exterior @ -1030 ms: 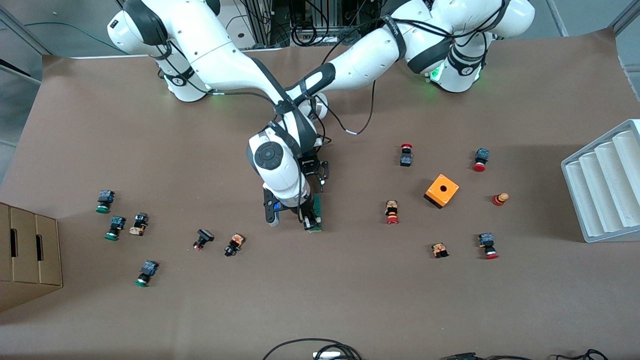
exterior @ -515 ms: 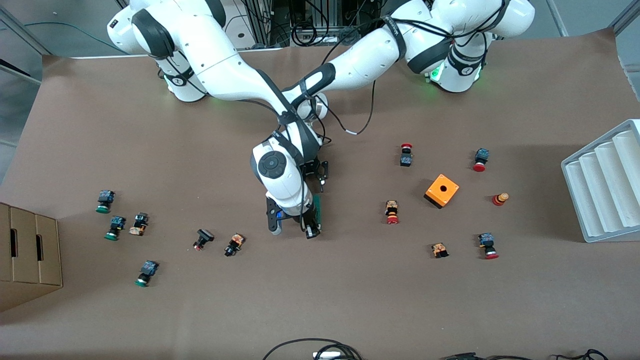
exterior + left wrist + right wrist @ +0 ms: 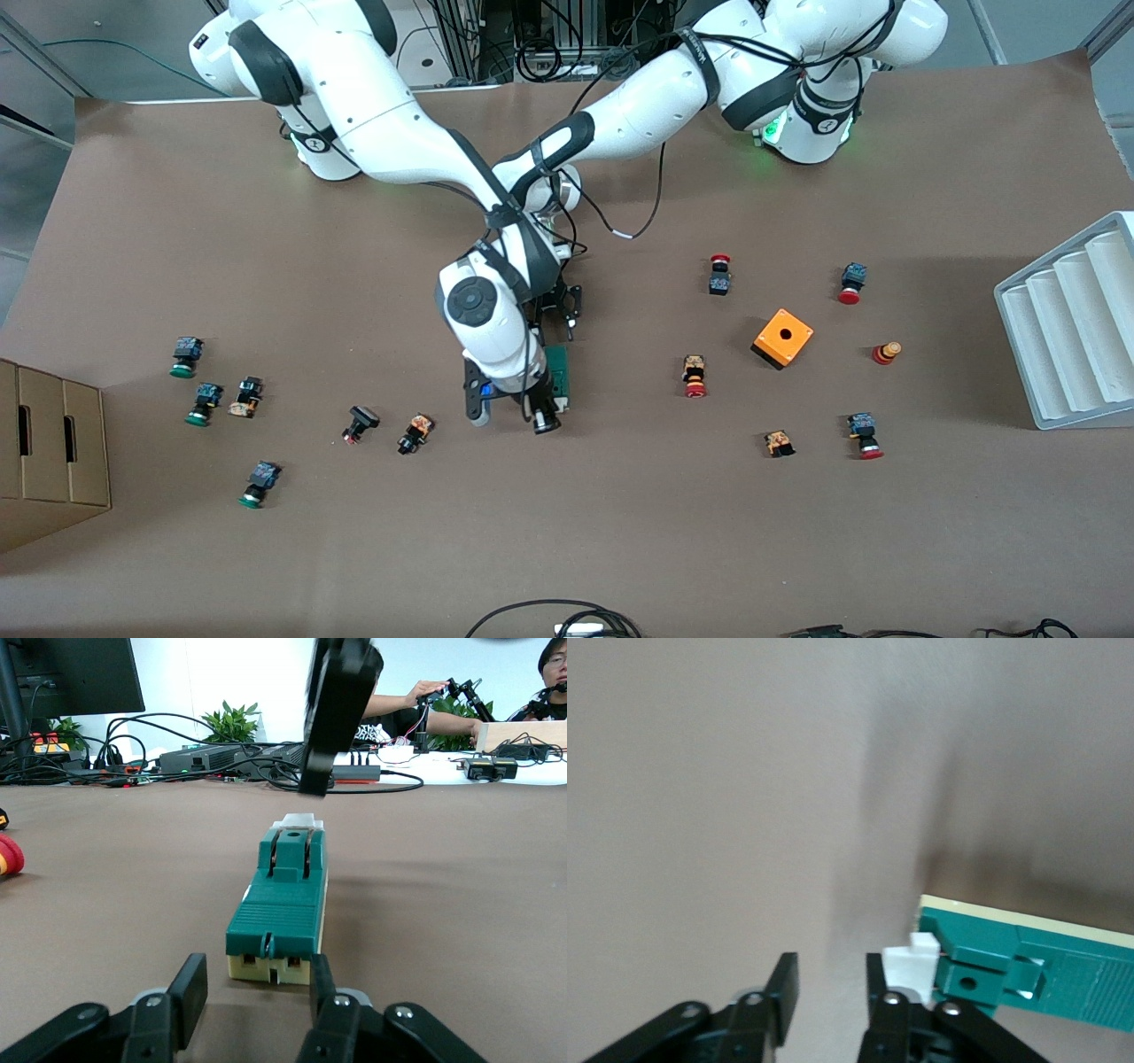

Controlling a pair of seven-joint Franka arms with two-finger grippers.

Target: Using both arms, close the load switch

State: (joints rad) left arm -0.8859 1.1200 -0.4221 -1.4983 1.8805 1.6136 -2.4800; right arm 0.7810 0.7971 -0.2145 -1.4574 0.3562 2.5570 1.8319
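Note:
The dark-green load switch (image 3: 559, 370) (image 3: 282, 904) (image 3: 1028, 970) lies mid-table, its white lever (image 3: 908, 967) at the end nearer the front camera. My left gripper (image 3: 569, 330) (image 3: 257, 979) sits low at the switch's other end, open. Its fingers straddle that end, one against a corner, the other a little off it. My right gripper (image 3: 543, 420) (image 3: 830, 970) hangs just off the lever end, open, nothing between its fingers. The lever lies outside one finger (image 3: 877, 979). The right hand (image 3: 337, 709) also shows above the switch in the left wrist view.
An orange box (image 3: 783, 337) and red-capped push buttons (image 3: 695, 376) lie toward the left arm's end. Green-capped buttons (image 3: 186, 356) and a cardboard box (image 3: 49, 452) are toward the right arm's end. A grey ribbed tray (image 3: 1067, 328) stands at the table's edge.
My right gripper has slid off the switch's lever end toward the front camera and its fingers have parted. The left gripper and the switch have stayed put.

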